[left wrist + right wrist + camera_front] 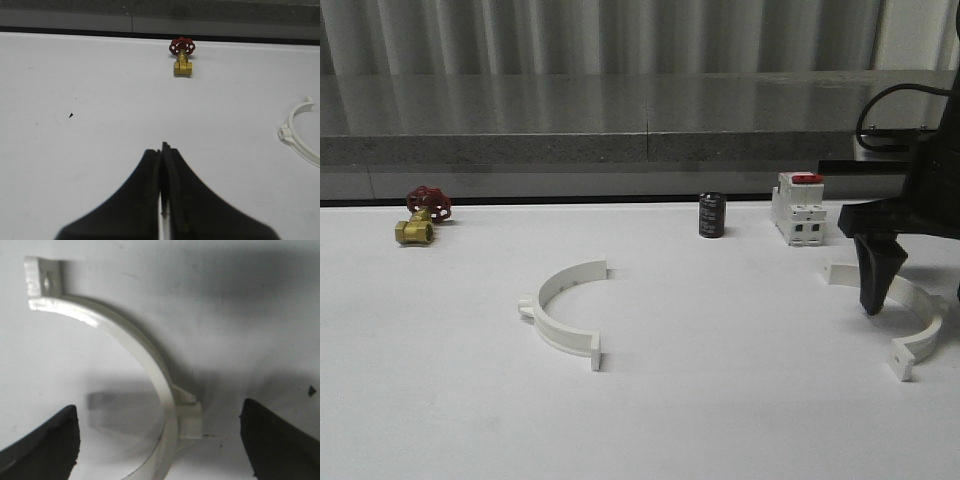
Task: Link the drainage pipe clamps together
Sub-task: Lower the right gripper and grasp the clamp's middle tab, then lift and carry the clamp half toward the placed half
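The right claw hangs spread over the right white plastic semicircular pipe clamp half, its black fingers straddling the arc beside its mid tab; nothing is pinched. This looks like the approach to the first pick-up: the next move calls for lowering and closing across the band. The left claw is pressed together, holding nothing, above bare white table. The other white half-ring lies well apart, toward the table's middle. A white red-topped switch block stands near the right claw; a black cylinder and a brass red-handled valve sit clear.
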You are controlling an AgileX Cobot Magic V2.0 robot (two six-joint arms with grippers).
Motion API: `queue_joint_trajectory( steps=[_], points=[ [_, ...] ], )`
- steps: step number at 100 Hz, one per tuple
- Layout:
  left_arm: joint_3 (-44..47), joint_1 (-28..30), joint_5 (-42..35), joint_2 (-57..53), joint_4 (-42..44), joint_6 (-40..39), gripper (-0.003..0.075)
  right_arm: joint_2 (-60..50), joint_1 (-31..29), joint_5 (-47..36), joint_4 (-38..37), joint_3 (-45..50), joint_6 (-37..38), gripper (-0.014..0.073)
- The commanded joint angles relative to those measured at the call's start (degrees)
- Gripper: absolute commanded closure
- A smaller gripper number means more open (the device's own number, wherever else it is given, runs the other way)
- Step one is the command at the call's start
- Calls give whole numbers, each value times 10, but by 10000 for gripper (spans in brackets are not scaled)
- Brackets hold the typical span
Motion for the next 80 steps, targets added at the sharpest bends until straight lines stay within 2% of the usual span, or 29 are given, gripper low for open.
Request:
queue_joint_trajectory(
  steps=[1,19,37,51,80],
  points=[
    [-15,-2,-39,4,-12,0,741,-25,-1,1,1,-14,0,7],
    [-15,-2,-39,4,-12,0,741,-25,-1,3,2,-14,1,227],
    [-15,-2,-39,4,-12,0,741,-25,-1,4,4,-14,12,377],
    [-15,-2,-39,4,-12,0,741,-25,-1,4,4,-14,17,435],
    [-15,-2,-39,4,-12,0,741,-25,-1,4,4,-14,17,436]
  ],
)
